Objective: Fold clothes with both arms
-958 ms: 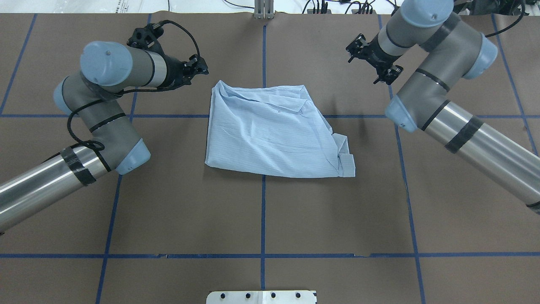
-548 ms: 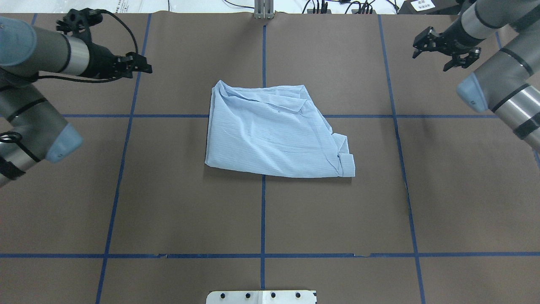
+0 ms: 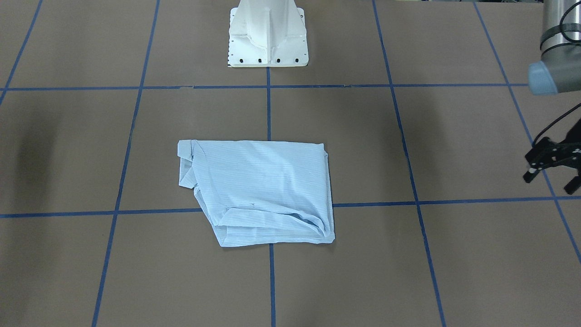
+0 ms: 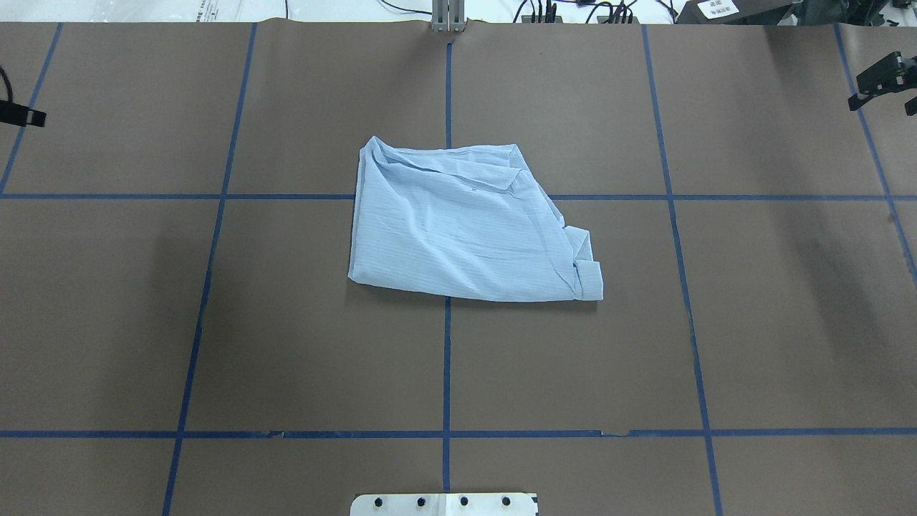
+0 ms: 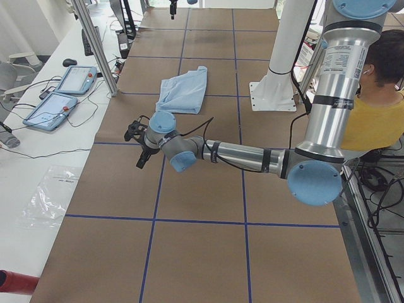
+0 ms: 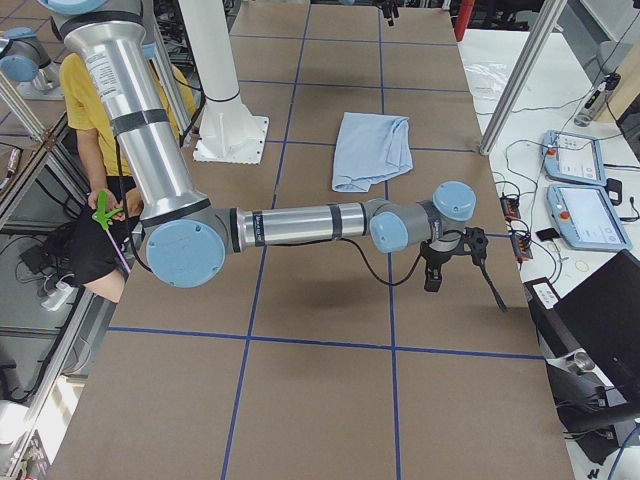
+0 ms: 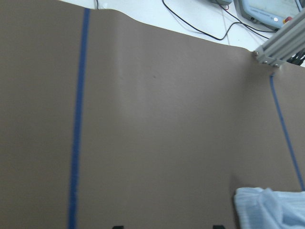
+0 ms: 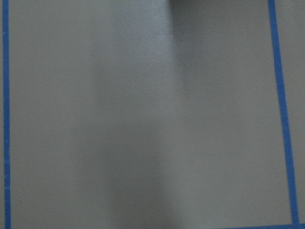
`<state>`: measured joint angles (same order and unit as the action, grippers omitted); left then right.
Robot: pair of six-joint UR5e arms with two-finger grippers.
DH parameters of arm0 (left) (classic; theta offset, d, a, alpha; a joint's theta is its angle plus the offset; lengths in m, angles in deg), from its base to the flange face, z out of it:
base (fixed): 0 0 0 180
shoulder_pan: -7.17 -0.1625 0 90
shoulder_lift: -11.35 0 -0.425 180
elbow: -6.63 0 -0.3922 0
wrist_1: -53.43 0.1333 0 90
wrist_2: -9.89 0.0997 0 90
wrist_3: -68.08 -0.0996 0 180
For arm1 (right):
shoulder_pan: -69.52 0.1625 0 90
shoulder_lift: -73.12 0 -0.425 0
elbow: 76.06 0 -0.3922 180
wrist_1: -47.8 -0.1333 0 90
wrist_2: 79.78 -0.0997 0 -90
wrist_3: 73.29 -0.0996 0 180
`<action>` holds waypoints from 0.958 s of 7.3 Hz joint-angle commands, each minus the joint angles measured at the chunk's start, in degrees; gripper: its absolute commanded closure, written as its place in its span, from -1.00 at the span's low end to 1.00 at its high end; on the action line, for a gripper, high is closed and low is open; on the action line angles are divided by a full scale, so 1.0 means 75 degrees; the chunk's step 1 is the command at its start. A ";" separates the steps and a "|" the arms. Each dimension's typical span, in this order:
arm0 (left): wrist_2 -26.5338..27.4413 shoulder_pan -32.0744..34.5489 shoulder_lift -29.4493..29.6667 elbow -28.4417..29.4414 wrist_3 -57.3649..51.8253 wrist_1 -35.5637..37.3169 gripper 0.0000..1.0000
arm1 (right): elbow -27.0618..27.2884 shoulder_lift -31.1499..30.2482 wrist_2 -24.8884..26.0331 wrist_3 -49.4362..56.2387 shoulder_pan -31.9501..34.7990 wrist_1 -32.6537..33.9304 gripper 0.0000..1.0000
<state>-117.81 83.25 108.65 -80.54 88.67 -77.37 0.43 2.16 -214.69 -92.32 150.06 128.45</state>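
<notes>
Showing the shirt (image 4: 458, 229) lying folded into a rough rectangle at frame centre of the overhead view, resting flat on the brown desk (image 4: 286, 322) and covering a crossing of the blue tape lines (image 4: 445, 358). Exposing one cuff (image 4: 589, 278) at the lower right corner of the bundle.

Holding the left tool (image 3: 547, 181) at the right edge of the front-facing view, fingers spread and gripping nothing, well apart from the shirt. Holding the right tool (image 4: 882, 100) at the upper right edge of the overhead view, partly cut off by the frame, fingers likewise spread and empty.

Catching one shirt corner at the lower right of the left wrist view.

Displaying a white label (image 4: 718, 8) on a black box (image 4: 759, 8) at the top right of the overhead view, print too small for reading. Standing at top centre of the front-facing view: white pedestal (image 3: 268, 36).
</notes>
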 commanded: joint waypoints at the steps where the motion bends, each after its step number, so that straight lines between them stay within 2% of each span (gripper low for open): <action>1: -0.0375 0.1254 -0.0188 -0.0107 -0.3279 0.2022 -1.00 | 0.0056 -0.0193 -0.0046 0.1433 0.0370 0.0859 -1.00; 2: -0.0375 0.1375 -0.0246 -0.0142 -0.3736 0.2389 -1.00 | 0.0195 -0.0391 -0.0093 0.1435 0.0637 0.0872 -1.00; 3: -0.0445 0.1619 -0.0386 -0.0595 -0.3740 0.2880 -1.00 | 0.0533 -0.0753 -0.0082 0.1435 0.0710 0.0872 -1.00; 4: -0.0527 0.1634 -0.0259 -0.1052 -0.3729 0.3859 -1.00 | 0.0583 -0.0803 -0.0058 0.1435 0.0722 0.0883 -1.00; 5: -0.0527 0.1645 -0.0397 -0.1509 -0.3729 0.4356 -1.00 | 0.0618 -0.0815 -0.0058 0.1435 0.0548 0.0965 -1.00; 6: -0.0539 0.1645 -0.0434 -0.1687 -0.3694 0.4373 -1.00 | 0.0711 -0.0804 -0.0058 0.1447 0.0477 0.1232 -1.00; 7: -0.0562 0.1634 -0.0446 -0.1538 -0.3508 0.4304 -1.00 | 0.1095 -0.0792 -0.0035 0.1447 0.0105 0.1548 -1.00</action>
<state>-121.82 95.50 105.57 -91.86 61.20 -45.63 6.02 -3.80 -215.10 -81.51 153.38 137.41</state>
